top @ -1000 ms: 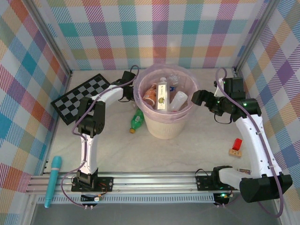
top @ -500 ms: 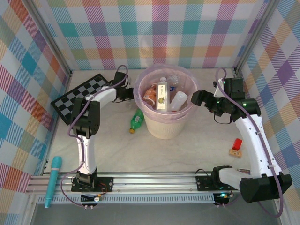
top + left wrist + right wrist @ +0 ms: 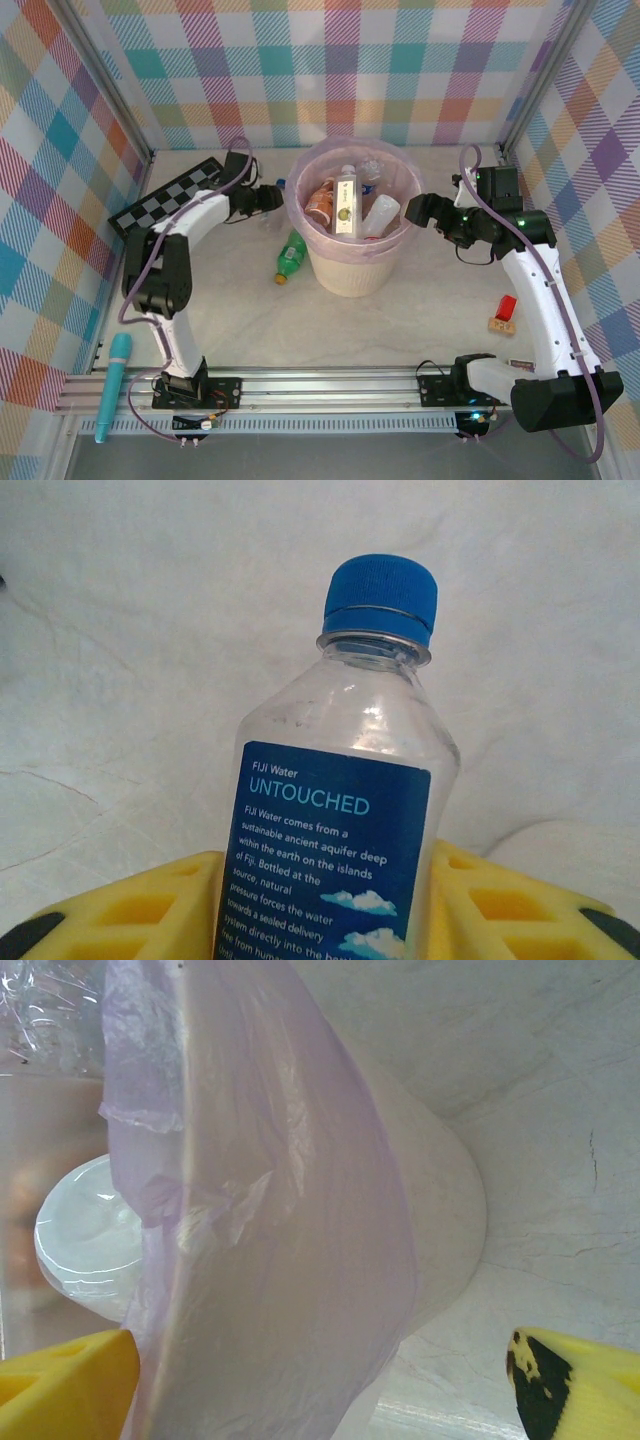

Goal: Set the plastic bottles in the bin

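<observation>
Beside bin rim (image 3: 293,205), left claw (image 3: 325,920) seemingly pinches bottle (image 3: 350,780).

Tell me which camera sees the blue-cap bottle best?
The left wrist camera: the blue-cap bottle looks big and close between yellow fingers, and its label is readable. The top camera gives a tiny blue speck beside the bin.

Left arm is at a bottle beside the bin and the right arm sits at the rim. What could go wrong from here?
1. The left tool has its fingers either side of the Fiji bottle, on its smooth labelled body. The bottle could slip or swing when lifted.
2. The right tool hangs open close to the rim of the bin. It could snag the pink liner.
</observation>
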`<act>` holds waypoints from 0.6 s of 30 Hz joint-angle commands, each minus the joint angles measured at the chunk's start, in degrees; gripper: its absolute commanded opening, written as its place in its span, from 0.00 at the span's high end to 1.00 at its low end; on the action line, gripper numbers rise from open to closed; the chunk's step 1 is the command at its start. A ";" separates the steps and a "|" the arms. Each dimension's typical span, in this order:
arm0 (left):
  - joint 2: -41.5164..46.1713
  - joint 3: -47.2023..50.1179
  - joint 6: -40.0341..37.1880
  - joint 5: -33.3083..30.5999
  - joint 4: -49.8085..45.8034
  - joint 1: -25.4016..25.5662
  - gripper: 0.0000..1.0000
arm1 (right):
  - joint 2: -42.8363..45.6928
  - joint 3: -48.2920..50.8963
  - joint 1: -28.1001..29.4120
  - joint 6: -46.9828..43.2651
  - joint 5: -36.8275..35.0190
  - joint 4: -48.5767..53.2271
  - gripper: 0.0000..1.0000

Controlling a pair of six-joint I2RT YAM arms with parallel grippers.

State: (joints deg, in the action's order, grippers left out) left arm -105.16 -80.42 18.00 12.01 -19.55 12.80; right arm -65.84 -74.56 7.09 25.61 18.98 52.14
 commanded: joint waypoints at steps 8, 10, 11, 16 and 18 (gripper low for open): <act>24.44 3.82 1.07 -4.45 -2.62 0.10 0.57 | 0.26 -0.41 -0.28 -1.01 1.48 -1.15 0.06; 28.83 2.90 1.63 -4.37 -4.51 0.96 0.57 | 0.21 -0.40 -0.24 -1.00 1.54 -1.53 0.06; 31.11 2.36 1.93 -4.50 -5.19 1.97 0.57 | 0.19 -0.70 -0.26 -1.04 1.43 -1.49 0.06; 37.50 -1.85 1.45 -7.95 -7.88 11.44 0.58 | 0.23 -2.86 -0.26 -1.08 1.50 -1.49 0.06; 37.19 -4.57 0.62 -9.81 -9.43 15.64 0.58 | 0.31 -3.94 -0.22 -1.31 1.34 -1.44 0.06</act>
State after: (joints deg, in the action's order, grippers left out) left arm -68.03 -81.71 19.27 5.06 -25.93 24.25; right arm -65.84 -75.53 7.09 25.30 19.14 51.92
